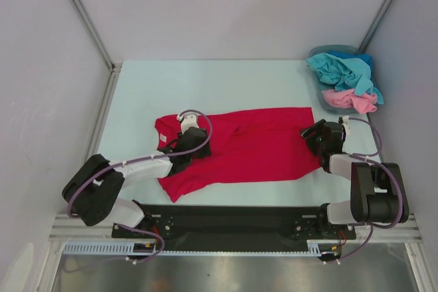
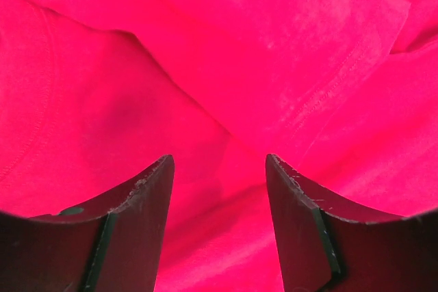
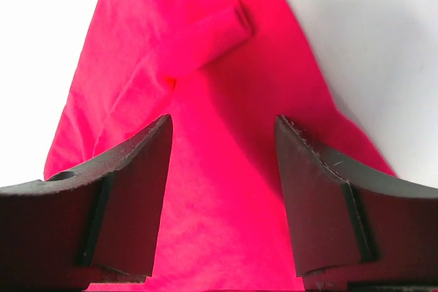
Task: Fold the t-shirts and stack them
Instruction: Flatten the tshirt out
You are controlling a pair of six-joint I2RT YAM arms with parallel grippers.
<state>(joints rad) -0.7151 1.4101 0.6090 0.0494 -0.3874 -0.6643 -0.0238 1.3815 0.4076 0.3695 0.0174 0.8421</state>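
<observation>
A crimson red t-shirt (image 1: pixel 253 145) lies spread across the middle of the table, with folds and a loose flap at its left end. My left gripper (image 1: pixel 194 143) is open and low over the shirt's left part. In the left wrist view the red cloth (image 2: pixel 205 66) fills the frame and lies between the open fingers (image 2: pixel 219 162). My right gripper (image 1: pixel 315 136) is open at the shirt's right edge. In the right wrist view a tapering part of the shirt (image 3: pixel 205 52) runs between the open fingers (image 3: pixel 222 124). A teal-blue t-shirt (image 1: pixel 345 70) and a light pink t-shirt (image 1: pixel 349 99) are heaped in the basket.
The blue-grey plastic basket (image 1: pixel 321 52) stands at the table's far right corner. Pale table surface (image 3: pixel 383 32) shows on both sides of the cloth in the right wrist view. Frame posts and walls enclose the table on the left, back and right.
</observation>
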